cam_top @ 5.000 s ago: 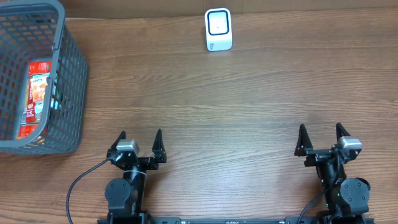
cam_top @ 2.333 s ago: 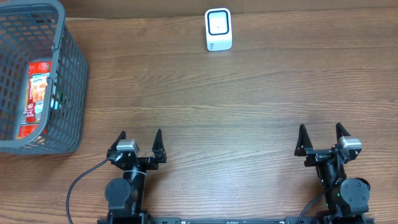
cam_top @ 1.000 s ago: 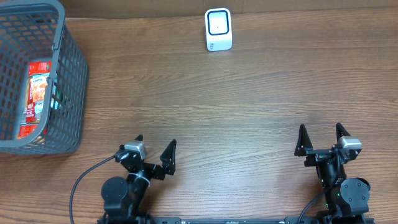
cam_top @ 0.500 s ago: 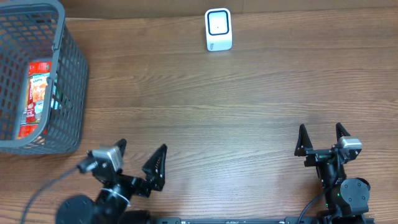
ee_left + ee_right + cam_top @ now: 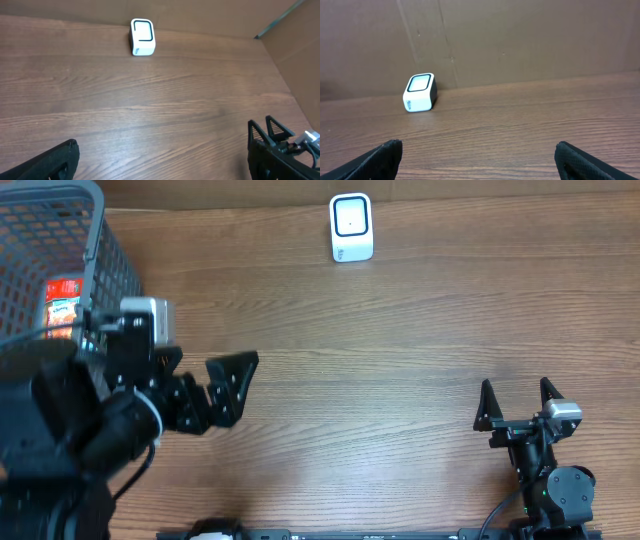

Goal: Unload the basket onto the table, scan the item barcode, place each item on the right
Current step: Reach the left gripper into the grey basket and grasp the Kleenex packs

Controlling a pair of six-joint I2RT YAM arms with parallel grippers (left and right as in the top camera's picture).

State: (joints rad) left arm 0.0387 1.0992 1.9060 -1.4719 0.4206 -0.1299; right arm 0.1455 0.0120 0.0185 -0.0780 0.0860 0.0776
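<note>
Two empty, wide-spread pairs: left fingers [image 5: 232, 383] high beside the basket [image 5: 112, 260], right fingers [image 5: 486, 406] low.

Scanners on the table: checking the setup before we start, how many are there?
1. The white scanner stands far back, near the middle. The raised left arm hides no other beside the basket.

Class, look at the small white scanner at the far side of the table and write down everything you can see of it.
The scanner is a small white box with rounded corners, plastic by its look. Its sloping upper face bears a black rounded-square outline around a pale window; small dark print sits low on the front. It stands upright on the wooden table, near the far edge, close to the cardboard wall. Only the table touches it.
</note>
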